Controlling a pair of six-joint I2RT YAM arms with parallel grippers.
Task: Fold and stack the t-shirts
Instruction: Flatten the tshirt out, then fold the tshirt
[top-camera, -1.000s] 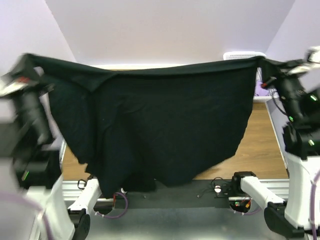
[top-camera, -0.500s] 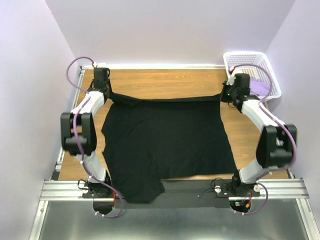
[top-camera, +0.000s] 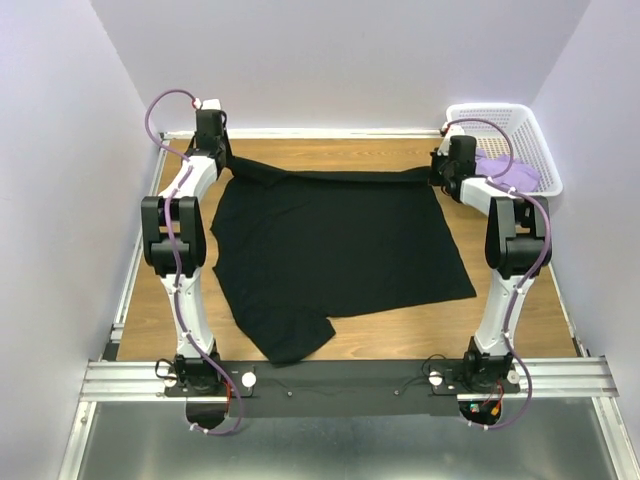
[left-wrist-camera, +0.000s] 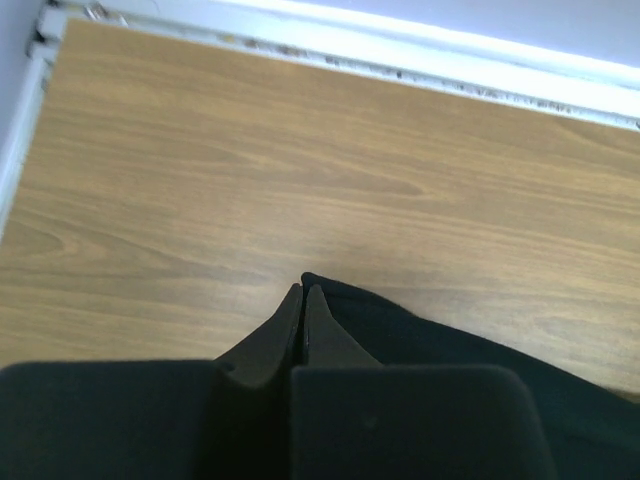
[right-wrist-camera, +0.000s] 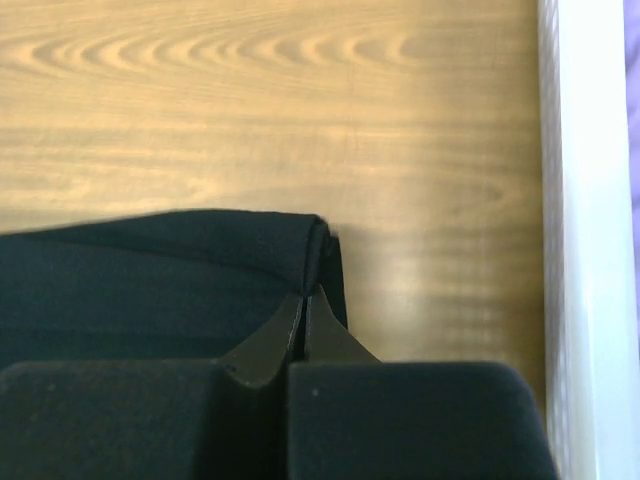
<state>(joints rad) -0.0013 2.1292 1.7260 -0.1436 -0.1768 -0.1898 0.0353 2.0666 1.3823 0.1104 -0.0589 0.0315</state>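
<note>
The black t-shirt (top-camera: 330, 245) lies spread flat on the wooden table, its far edge pulled straight between both grippers. My left gripper (top-camera: 222, 163) is shut on the shirt's far left corner; in the left wrist view the closed tips (left-wrist-camera: 303, 292) pinch black cloth (left-wrist-camera: 450, 350). My right gripper (top-camera: 437, 172) is shut on the far right corner; in the right wrist view the tips (right-wrist-camera: 304, 297) pinch the rolled cloth edge (right-wrist-camera: 200, 250). The lavender t-shirt (top-camera: 515, 172) lies in the white basket (top-camera: 490, 112).
The basket stands at the far right corner beside the right arm. A white rail (top-camera: 320, 132) runs along the table's far edge, also in the left wrist view (left-wrist-camera: 400, 60). The basket's white rim runs beside the right gripper. Bare wood surrounds the shirt.
The shirt hung high in front of the camera a second ago. Both arms swung away and down, laid it flat, then dragged its held edge further toward the back wall.
</note>
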